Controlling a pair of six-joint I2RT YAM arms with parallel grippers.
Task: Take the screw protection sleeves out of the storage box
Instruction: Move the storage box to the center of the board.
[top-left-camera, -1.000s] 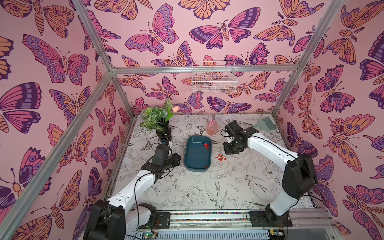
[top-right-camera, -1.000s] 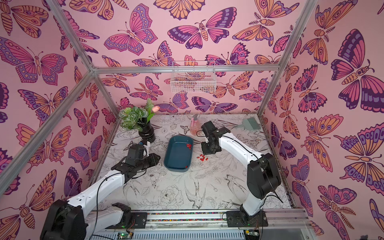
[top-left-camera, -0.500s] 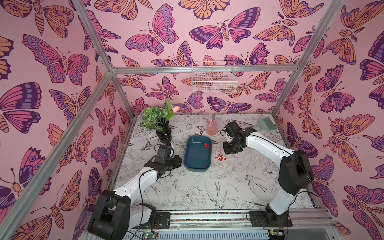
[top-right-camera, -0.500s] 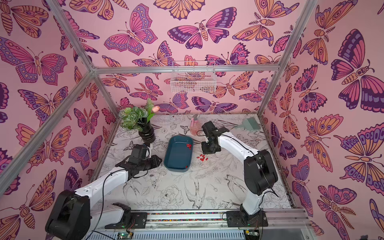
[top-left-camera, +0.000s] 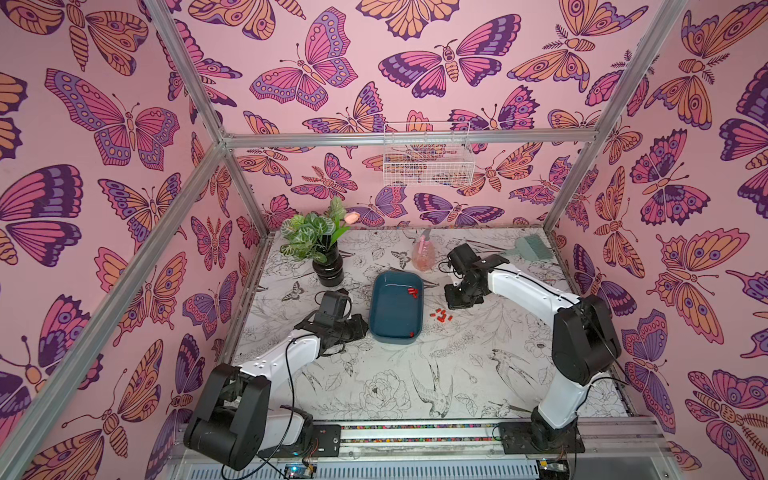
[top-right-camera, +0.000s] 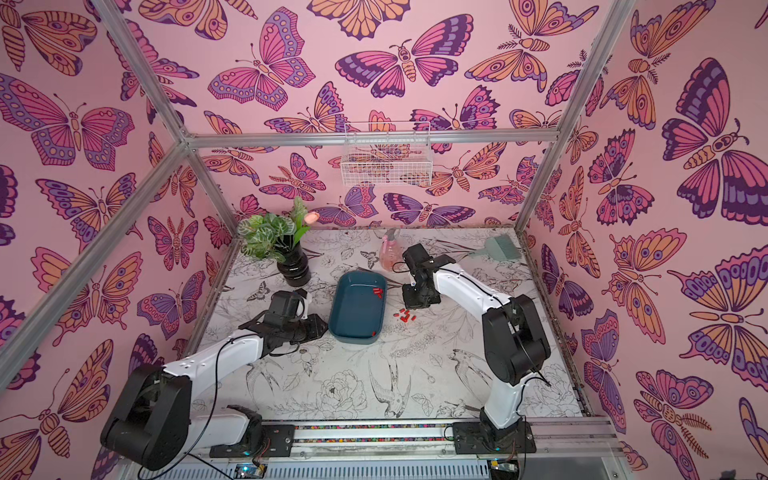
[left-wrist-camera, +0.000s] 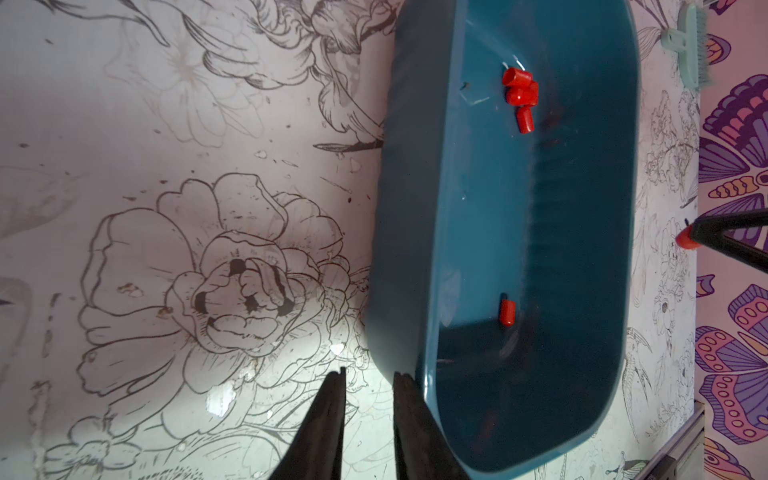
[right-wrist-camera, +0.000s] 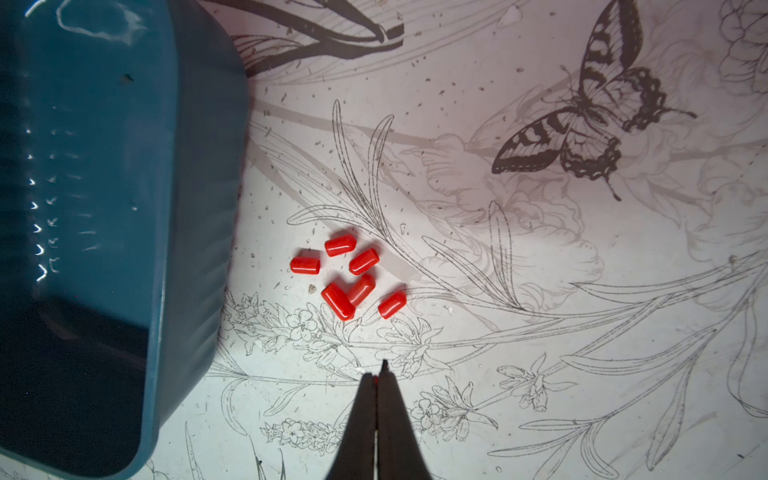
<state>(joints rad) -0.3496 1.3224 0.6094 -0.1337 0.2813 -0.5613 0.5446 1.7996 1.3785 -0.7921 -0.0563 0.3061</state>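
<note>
On the table (top-left-camera: 457, 374), the storage box (top-left-camera: 397, 309) lies between the two arms. Some screw protection sleeves (left-wrist-camera: 519, 97) are in the box: a small cluster toward its far end and a single sleeve (left-wrist-camera: 507, 312) near its front right corner. Six loose sleeves (right-wrist-camera: 345, 276) lie on the table just beside the box's right wall. Right gripper (right-wrist-camera: 380, 371): jaws closed, a held sleeve (left-wrist-camera: 688, 241) pinched at the tips, near the loose group. Left gripper (left-wrist-camera: 368, 376): jaws narrowly apart, empty, one finger just beside the box's outer wall.

Seemingly a lab: aluminium frame (top-left-camera: 311, 141), robot arms
</note>
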